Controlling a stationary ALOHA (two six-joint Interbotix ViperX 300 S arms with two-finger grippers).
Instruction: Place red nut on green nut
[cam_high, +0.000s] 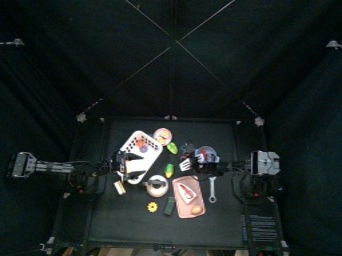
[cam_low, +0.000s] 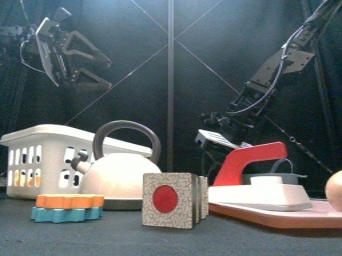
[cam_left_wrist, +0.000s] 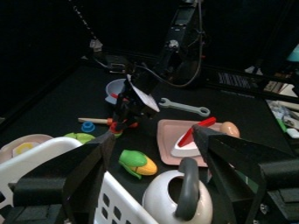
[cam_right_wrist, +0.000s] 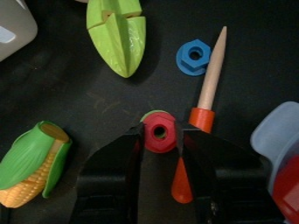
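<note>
Red nut (cam_right_wrist: 156, 132) sits clamped in the right pincer (cam_right_wrist: 156, 140), low in the middle of the right wrist frame. Near its upper right lies a blue nut (cam_right_wrist: 194, 56). The left pincer (cam_left_wrist: 152, 166) stands open above the worktop (cam_left_wrist: 70, 96).

1. Both arms were black with silver-grey parts, built of slim jointed links.
2. The left arm (cam_low: 54, 50) showed thin dark cables looping along it.
3. The right gripper (cam_right_wrist: 158, 162) had two broad, matte black jaws.
</note>
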